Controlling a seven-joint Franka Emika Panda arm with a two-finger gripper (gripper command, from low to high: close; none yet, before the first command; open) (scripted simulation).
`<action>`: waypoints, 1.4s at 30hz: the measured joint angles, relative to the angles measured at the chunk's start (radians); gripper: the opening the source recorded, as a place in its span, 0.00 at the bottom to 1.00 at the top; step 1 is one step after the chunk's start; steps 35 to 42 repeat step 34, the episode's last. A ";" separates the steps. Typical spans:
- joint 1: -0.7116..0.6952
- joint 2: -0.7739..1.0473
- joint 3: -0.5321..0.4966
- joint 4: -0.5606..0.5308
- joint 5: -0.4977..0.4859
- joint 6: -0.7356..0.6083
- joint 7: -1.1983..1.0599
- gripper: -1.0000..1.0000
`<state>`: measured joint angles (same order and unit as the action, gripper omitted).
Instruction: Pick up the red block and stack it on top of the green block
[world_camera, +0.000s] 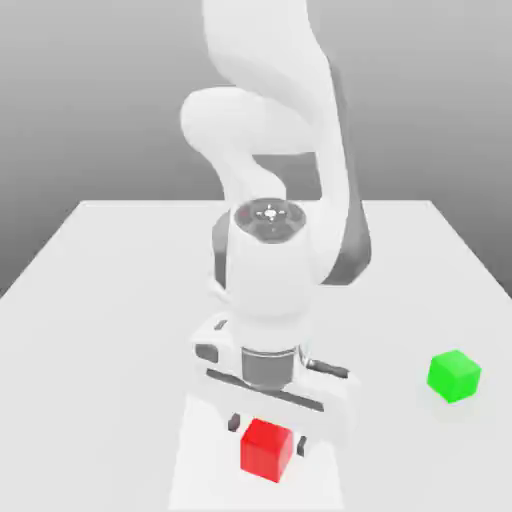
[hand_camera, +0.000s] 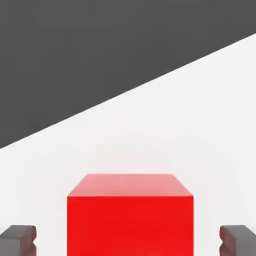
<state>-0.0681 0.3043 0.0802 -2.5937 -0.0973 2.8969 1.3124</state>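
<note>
arm: white robot arm (world_camera: 285, 150) w/ big wrist, bent down over the table toward the near edge in the exterior view.
gripper: gripper (world_camera: 267, 432) pointing down, sits over the red block. in the hand view its point is approx midway btw the two dark tips (hand_camera: 128, 239).
fingers: hand view shows two dark grey fingertips (hand_camera: 19, 239), one each side of the block, w/ a strip of white table showing btw each tip and the block face. so jaws stand apart, not clamped, nothing grasped. exterior view gives just small dark bits of the fingers either side of the block top, gap not readable there.
red block: red block (world_camera: 267, 449) on the table, right under the gripper, near the front edge in the exterior view. hand view has it large and centred (hand_camera: 130, 215), top face and one side face visible, resting flat.
green block: green block (world_camera: 454, 376) on the table, well apart from the red one, toward the exterior view's right and a bit farther back. alone, nothing on top.
table: white table (world_camera: 110, 300), a brighter white patch lies around the red block. hand view shows its far edge as a slanted line (hand_camera: 200, 100) against a dark grey backdrop.
view diff: exterior gives arm + both blocks' layout; hand view gives the finger-to-block gaps.
</note>
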 joint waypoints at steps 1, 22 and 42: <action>0.000 0.000 0.000 0.000 0.000 0.000 0.000 0.00; 0.447 -0.339 0.306 -0.091 0.138 -0.240 0.140 0.00; 0.520 -0.139 0.235 -0.087 -0.077 -0.061 0.328 1.00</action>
